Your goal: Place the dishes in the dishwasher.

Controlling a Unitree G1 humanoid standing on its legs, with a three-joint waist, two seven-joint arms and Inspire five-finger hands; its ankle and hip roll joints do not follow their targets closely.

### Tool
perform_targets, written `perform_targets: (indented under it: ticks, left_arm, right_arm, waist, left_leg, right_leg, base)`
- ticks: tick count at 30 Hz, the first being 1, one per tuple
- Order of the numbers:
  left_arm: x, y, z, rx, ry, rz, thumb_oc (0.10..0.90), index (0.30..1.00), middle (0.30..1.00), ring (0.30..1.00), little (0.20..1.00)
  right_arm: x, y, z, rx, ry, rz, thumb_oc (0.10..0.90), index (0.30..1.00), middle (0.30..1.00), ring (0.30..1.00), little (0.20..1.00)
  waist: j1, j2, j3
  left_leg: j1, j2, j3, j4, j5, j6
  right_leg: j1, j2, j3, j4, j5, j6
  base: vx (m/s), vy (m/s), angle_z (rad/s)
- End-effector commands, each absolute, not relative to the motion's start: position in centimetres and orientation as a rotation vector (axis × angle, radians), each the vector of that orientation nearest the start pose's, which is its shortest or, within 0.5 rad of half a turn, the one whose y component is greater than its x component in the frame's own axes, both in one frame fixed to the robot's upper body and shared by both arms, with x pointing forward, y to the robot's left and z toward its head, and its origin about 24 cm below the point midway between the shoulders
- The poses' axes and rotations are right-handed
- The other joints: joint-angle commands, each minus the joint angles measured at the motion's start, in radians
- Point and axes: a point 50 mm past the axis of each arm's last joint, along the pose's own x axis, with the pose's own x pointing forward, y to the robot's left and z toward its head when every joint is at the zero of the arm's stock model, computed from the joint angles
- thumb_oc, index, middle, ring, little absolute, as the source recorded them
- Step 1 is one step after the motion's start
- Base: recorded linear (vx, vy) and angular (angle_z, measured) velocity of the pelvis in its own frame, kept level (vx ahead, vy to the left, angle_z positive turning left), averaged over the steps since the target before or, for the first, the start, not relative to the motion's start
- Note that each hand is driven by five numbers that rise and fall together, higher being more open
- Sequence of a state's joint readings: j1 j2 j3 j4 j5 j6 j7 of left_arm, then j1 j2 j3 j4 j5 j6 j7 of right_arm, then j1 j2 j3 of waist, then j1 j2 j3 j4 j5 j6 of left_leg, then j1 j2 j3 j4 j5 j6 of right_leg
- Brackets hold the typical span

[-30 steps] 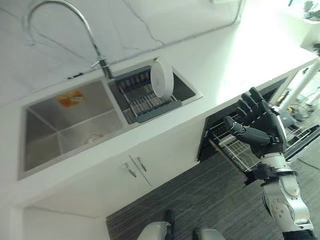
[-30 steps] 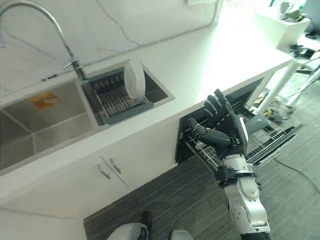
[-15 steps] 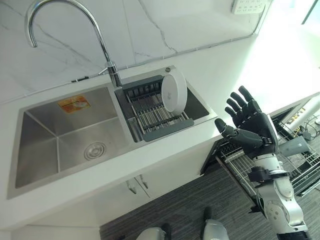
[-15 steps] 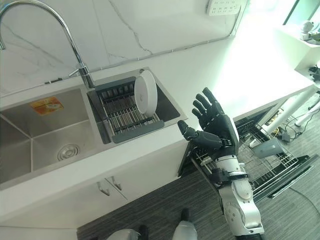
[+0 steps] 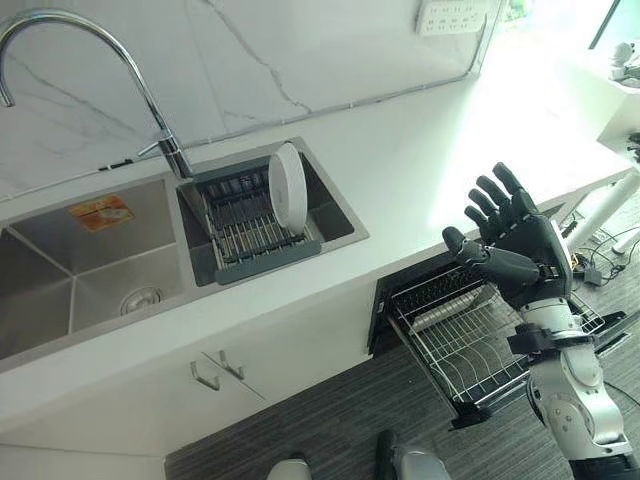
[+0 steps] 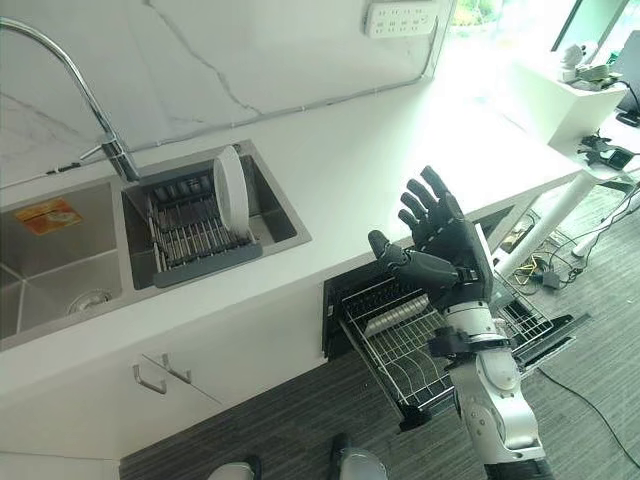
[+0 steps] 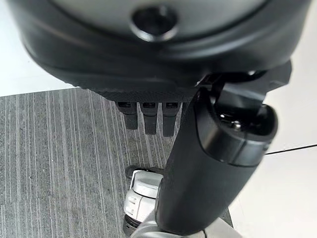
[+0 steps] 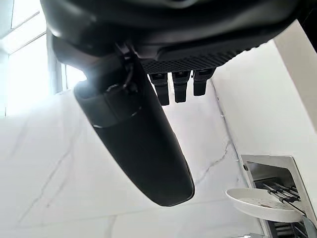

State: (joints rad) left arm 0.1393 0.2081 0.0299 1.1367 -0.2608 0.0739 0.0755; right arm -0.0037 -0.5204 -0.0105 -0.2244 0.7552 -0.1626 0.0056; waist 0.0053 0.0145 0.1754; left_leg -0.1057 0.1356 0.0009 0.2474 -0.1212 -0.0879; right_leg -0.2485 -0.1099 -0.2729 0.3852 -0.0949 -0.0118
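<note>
Nearest the camera, grey striped floor is seen below the white cabinet doors with their two small metal handles. The right hand is raised in the air in front of the counter edge, fingers straight and spread, thumb held out to the side, nothing gripped; the same is confirmed in the right wrist view, where the fingers and thumb are extended with only the marble wall behind them. The hand is positioned above the dishwasher rack, a wire basket pulled out from the dark opening under the counter; a pale item is lying in the rack near its back, but what it is cannot be told. The left hand is seen in the left wrist view pointed down at the floor, fingers relaxed and straight, nothing held. Farther back, the white countertop is seen, with a double steel sink set into it. In the smaller right basin a grey drying rack is seated, and one white plate is stood on edge in it, well apart from the right hand. The larger left basin carries an orange sticker on its back wall. A curved chrome faucet is mounted behind the sinks, against the marble wall, with a white power strip fixed higher up.
</note>
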Motion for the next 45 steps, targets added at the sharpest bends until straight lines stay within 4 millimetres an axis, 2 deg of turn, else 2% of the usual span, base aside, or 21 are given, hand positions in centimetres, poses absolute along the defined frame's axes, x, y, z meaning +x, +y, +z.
perform_targets:
  ticks: [1,3,5,7,10,17,22,28,36,45]
  left_arm:
    - [5.0,23.5,-16.6,0.009,1.284,0.358,0.800,0.900,0.900,0.900,0.900]
    - [5.2,23.3,-16.6,0.019,1.287,0.334,0.800,0.900,0.900,0.900,0.900]
    - [5.4,23.2,-16.6,0.023,1.293,0.323,0.800,0.900,0.900,0.900,0.900]
    - [5.6,23.5,-16.5,0.042,1.296,0.319,0.800,0.900,0.900,0.900,0.900]
    - [5.6,23.8,-16.5,0.051,1.309,0.316,0.800,0.900,0.900,0.900,0.900]
    - [4.7,23.7,-16.7,0.057,1.338,0.324,0.800,0.900,0.900,0.900,0.900]
    - [3.3,23.6,-16.9,0.052,1.378,0.355,0.800,0.900,0.900,0.900,0.900]
    - [2.5,23.9,-16.9,0.080,1.393,0.363,0.800,0.900,0.900,0.900,0.900]
    - [2.3,24.3,-16.8,0.120,1.410,0.355,0.800,0.900,0.900,0.900,0.900]
    - [0.9,25.6,-16.6,0.134,1.451,0.359,0.800,0.900,0.900,0.900,0.900]
  right_arm:
    - [24.6,-21.7,18.6,0.239,-0.627,0.200,0.800,0.900,0.900,0.900,0.900]
    - [24.6,-21.5,18.8,0.232,-0.635,0.200,0.800,0.900,0.900,0.900,0.900]
    - [24.9,-20.7,18.9,0.222,-0.653,0.211,0.800,0.900,0.900,0.900,0.900]
    - [24.8,-20.1,18.8,0.230,-0.644,0.222,0.800,0.900,0.900,0.900,0.900]
    - [24.6,-20.0,18.4,0.242,-0.628,0.218,0.800,0.900,0.900,0.900,0.900]
    - [24.6,-19.5,17.9,0.253,-0.610,0.238,0.800,0.900,0.900,0.900,0.900]
    - [24.8,-19.4,18.4,0.267,-0.631,0.221,0.800,0.900,0.900,0.900,0.900]
    - [24.9,-19.6,18.9,0.262,-0.657,0.193,0.800,0.900,0.900,0.900,0.900]
    - [25.9,-19.9,20.1,0.209,-0.675,0.206,0.800,0.900,0.900,0.900,0.900]
    - [28.7,-21.5,23.4,0.147,-0.700,0.105,0.800,0.900,0.900,0.900,0.900]
  waist:
    - [0.022,-0.038,-0.004]
    - [0.029,-0.028,0.014]
    - [0.032,0.005,0.026]
    - [0.016,0.018,0.020]
    - [0.001,0.024,0.001]
    - [0.009,0.014,-0.019]
    - [0.029,0.003,-0.029]
    - [0.042,-0.001,-0.036]
    - [0.067,-0.007,-0.045]
    - [0.112,-0.015,-0.048]
  left_leg:
    - [-0.003,-0.065,0.080,0.053,-0.068,0.012]
    - [-0.039,-0.054,0.088,0.053,-0.038,0.007]
    - [-0.109,-0.023,0.092,0.053,-0.009,-0.007]
    - [-0.119,-0.010,0.102,0.053,-0.013,0.001]
    - [-0.099,-0.020,0.110,0.053,-0.042,0.010]
    - [-0.062,-0.040,0.111,0.053,-0.078,0.021]
    - [-0.048,-0.048,0.099,0.053,-0.092,0.029]
    - [-0.043,-0.050,0.091,0.053,-0.099,0.032]
    - [-0.029,-0.054,0.074,0.053,-0.104,0.032]
    - [-0.017,-0.061,0.041,0.053,-0.101,0.025]
  right_leg:
    - [0.114,-0.053,0.058,-0.085,-0.104,0.123]
    - [0.127,-0.047,0.054,-0.085,-0.106,0.121]
    - [0.147,-0.039,0.045,-0.085,-0.123,0.123]
    - [0.152,-0.044,0.040,-0.085,-0.129,0.125]
    - [0.158,-0.061,0.028,-0.085,-0.129,0.134]
    - [0.164,-0.083,0.013,-0.085,-0.126,0.146]
    - [0.170,-0.087,0.008,-0.085,-0.128,0.149]
    - [0.175,-0.089,0.000,-0.085,-0.131,0.149]
    - [0.187,-0.088,-0.004,-0.085,-0.133,0.147]
    - [0.200,-0.093,-0.023,-0.085,-0.133,0.143]
  base:
    - [0.00,-0.076,0.17]
    - [-0.01,0.000,0.14]
    - [0.02,0.129,0.41]
    - [0.10,0.187,0.48]
    - [0.11,0.124,-0.30]
    - [0.07,0.029,-0.08]
    - [0.07,-0.010,0.03]
    - [0.07,-0.021,0.03]
    - [0.08,-0.017,0.00]
    - [0.08,-0.015,0.06]
